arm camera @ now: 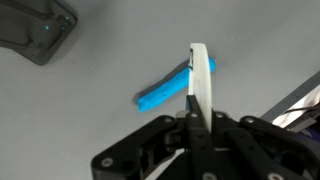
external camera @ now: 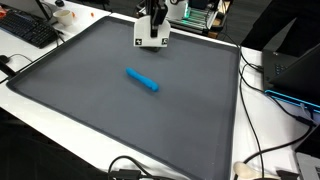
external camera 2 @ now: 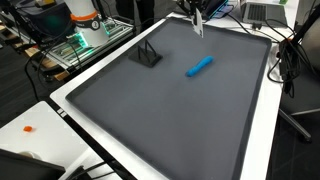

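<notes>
Pincer (external camera: pixel 155 18) is seen in an exterior view above the far edge of the grey mat (external camera: pixel 90 120), which is laid on the white surface (external camera: pixel 270 140). What is held is seen here as a white piece (external camera: pixel 150 38) with a dark middle, gripped by the pincer. A blue stick (external camera: pixel 141 79) is laid flat near the middle of the mat, well apart from the pincer.

In an exterior view the pincer (external camera 2: pixel 196 12) is found closed on a white strip (external camera 2: pixel 198 26). The strip is thin, straight and pale. It is hung almost upright from the fingers, above the far edge of the mat (external camera 2: pixel 150 120). The blue stick (external camera 2: pixel 200 67) is seen nearer to the camera on the mat and is not touched by the strip. A small black stand (external camera 2: pixel 148 55) is set to one side.

In the wrist view the pincer (arm camera: pixel 192 125) is pressed together on the near end of the white strip (arm camera: pixel 201 75). The strip is shown narrow and smooth, with a rounded tip and a dark line along one edge. The blue stick (arm camera: pixel 160 93) is crossed by it, so part of the stick is hidden. The black stand is seen in the corner.
</notes>
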Tool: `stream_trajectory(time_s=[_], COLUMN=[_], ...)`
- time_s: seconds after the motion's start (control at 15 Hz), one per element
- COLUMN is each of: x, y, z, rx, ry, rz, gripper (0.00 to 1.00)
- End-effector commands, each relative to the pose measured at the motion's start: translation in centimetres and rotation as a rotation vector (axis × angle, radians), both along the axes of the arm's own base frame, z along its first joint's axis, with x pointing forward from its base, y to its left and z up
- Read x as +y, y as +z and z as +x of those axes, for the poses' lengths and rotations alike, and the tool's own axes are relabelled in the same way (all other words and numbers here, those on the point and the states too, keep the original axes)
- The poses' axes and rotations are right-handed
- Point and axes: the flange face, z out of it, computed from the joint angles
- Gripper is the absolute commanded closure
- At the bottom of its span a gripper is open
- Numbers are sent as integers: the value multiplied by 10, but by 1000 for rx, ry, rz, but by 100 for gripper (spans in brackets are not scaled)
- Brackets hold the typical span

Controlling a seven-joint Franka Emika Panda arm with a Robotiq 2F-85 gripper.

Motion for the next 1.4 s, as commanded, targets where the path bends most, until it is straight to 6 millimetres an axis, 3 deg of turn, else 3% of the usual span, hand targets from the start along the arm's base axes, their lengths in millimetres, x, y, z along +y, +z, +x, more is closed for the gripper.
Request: stream_trajectory(time_s=[0.0, 0.33, 0.4, 0.87, 1.33], x=[13, 22, 20, 19, 38], y=[-11, -22, -17, -19, -49], z=[21, 40, 31, 34, 40], rx=[25, 55, 29, 30, 93], ry=[192, 449, 368, 374, 593], rz=[-53, -119, -74, -76, -112], gripper=[99, 99, 99, 99, 99])
